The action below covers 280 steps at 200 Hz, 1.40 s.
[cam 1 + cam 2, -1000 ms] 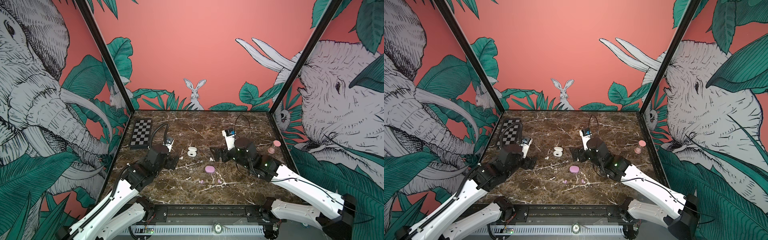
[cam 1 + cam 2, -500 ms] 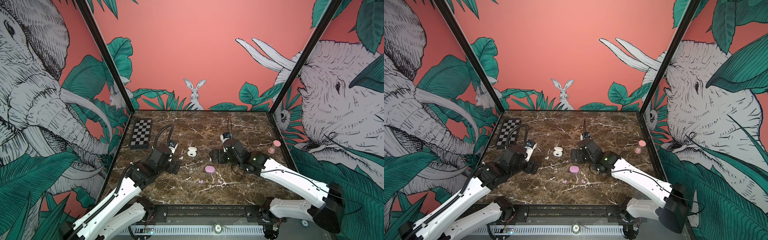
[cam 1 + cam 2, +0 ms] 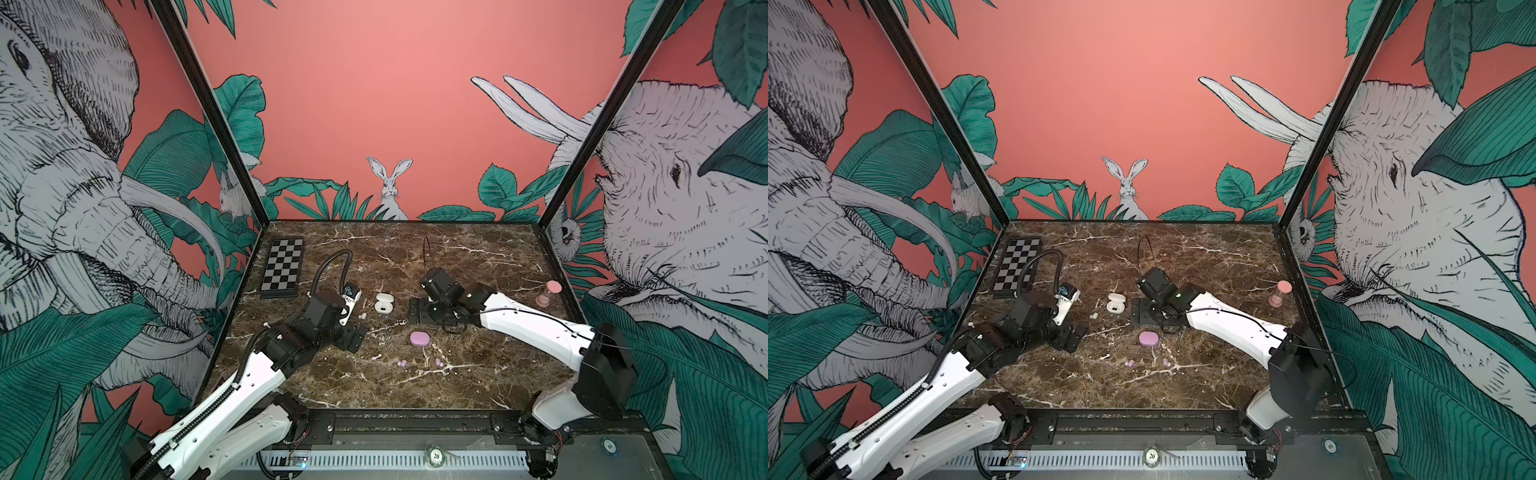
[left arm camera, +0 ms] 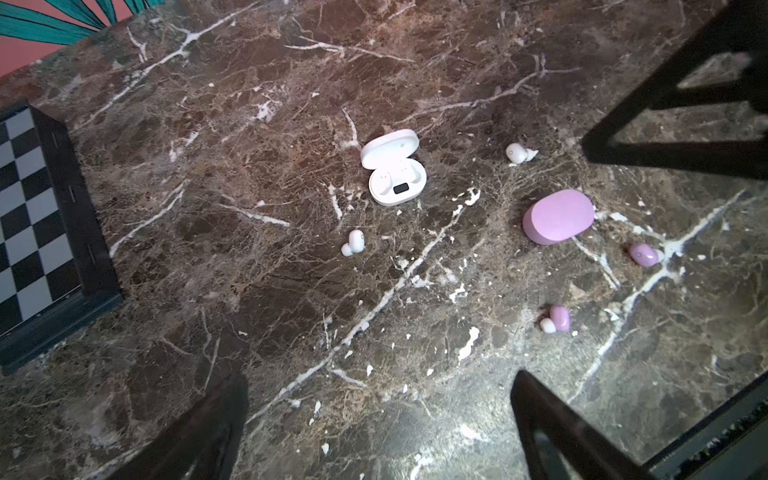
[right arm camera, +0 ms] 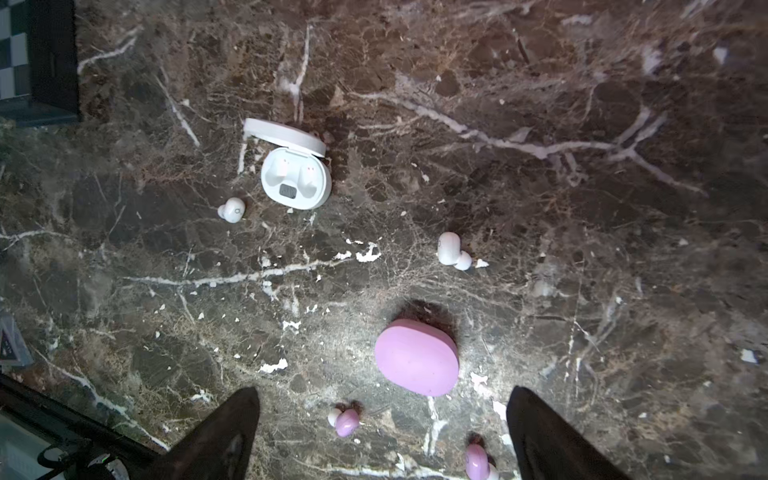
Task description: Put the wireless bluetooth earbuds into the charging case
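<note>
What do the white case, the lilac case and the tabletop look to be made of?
The white case: likely hard moulded plastic, smooth, slight sheen, thin rigid lid hinged open.
The lilac case: probably the same plastic, matte, evenly coloured, shut.
The tabletop: looks like brown marble with white veins; real stone or printed laminate, I cannot tell.

Both top views look from high above the front edge of the bench (image 3: 478, 266) toward the rear wall (image 3: 374, 104), far enough to take in its full surface, and share nearly the whole scene. Each wrist camera looks steeply down at the bench from close range; both share the central patch holding the open white case (image 4: 392, 168) and the lilac case (image 5: 415, 357).
</note>
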{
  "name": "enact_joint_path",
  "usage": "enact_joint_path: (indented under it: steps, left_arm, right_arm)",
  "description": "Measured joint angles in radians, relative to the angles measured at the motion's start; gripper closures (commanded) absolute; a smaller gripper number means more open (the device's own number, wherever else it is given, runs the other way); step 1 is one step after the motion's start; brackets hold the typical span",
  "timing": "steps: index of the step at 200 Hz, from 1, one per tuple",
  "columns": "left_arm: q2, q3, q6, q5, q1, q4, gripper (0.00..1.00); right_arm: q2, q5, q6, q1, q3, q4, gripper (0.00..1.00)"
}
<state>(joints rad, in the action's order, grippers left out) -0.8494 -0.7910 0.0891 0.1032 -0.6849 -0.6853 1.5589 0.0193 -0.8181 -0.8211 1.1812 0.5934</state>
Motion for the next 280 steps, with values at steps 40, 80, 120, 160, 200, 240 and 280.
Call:
enact_joint_path:
  steps: [40,80,120,160,200,240,280]
  left_arm:
    - [-0.023,0.021,-0.014,-0.068,0.000,0.011,0.01]
    - [-0.069,0.027,-0.026,-0.163,-0.002,0.033,0.01]
    - [-0.089,0.027,-0.031,-0.197,-0.002,0.044,0.01]
    - [-0.083,0.027,-0.037,-0.197,-0.002,0.054,0.01]
    - [-0.070,0.027,-0.038,-0.197,-0.002,0.063,0.01]
    - [-0.075,0.027,-0.038,-0.225,-0.002,0.065,0.01]
    - [-0.084,0.028,-0.038,-0.254,-0.006,0.068,0.01]
  right_arm:
    - [0.091,0.046,-0.002,0.039,0.021,-0.003,0.15]
    - [0.185,0.085,-0.003,0.045,0.042,-0.032,0.23]
    - [0.240,0.117,-0.005,0.049,0.051,-0.066,0.35]
    - [0.267,0.110,-0.002,0.058,0.090,-0.065,0.35]
    - [0.269,0.090,-0.001,0.059,0.095,-0.056,0.39]
    - [0.270,0.072,0.006,0.059,0.095,-0.044,0.39]
    - [0.272,0.050,0.018,0.063,0.095,-0.030,0.40]
